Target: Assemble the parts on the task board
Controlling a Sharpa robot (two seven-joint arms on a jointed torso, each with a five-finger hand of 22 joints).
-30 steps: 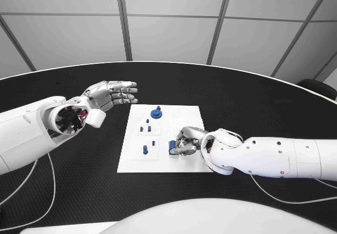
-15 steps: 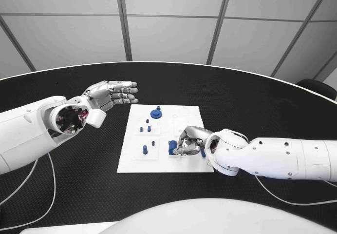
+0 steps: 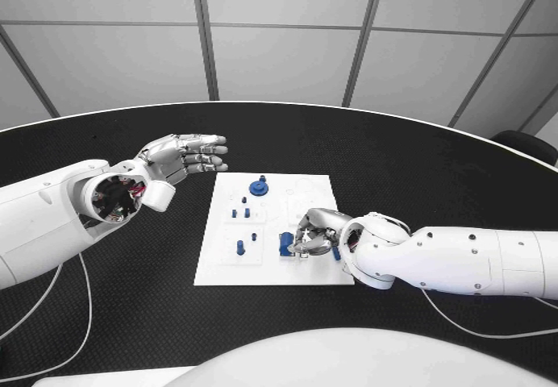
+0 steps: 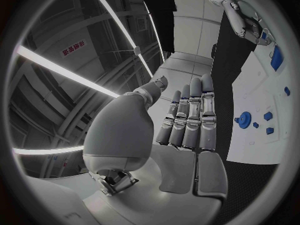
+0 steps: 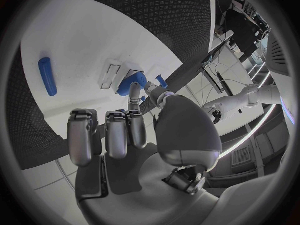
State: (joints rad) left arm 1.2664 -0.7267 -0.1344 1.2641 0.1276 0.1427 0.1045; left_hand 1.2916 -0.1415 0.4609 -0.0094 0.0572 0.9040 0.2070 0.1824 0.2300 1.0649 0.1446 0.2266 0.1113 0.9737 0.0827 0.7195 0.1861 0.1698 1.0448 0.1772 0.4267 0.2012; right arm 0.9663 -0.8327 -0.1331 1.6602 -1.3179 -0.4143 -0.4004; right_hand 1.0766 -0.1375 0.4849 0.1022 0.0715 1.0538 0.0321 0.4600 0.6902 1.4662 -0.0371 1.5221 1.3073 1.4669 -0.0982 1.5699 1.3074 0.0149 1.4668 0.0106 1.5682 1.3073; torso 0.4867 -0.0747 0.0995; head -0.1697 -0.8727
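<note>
- The right hand (image 3: 312,235) lay low over the near part of the task board (image 3: 221,270), fingers curled down around a blue block (image 3: 285,243). In the right wrist view its fingertips (image 5: 134,105) touched that block (image 5: 131,83), which sat beside pale slots in the board. Whether the block was truly pinched or only pressed, I could not tell.
- A long blue peg (image 3: 336,252) lay flat on the board just behind that hand, towards its wrist; the same peg (image 5: 47,76) lay apart from the fingers in the wrist view.
- A short blue peg (image 3: 241,247) stood beyond the block, on the side away from the right hand.
- Further from the right hand stood a pair of small blue studs (image 3: 239,214), then a round blue knob (image 3: 258,188) near the board's far edge.
- The left hand (image 3: 184,156) hung well off the board, past its far corner, fingers extended side by side and nothing in them.
- Risk, as I judged it: a tilted block could jam in its slot. The forearm might sweep the loose long peg off the board.
</note>
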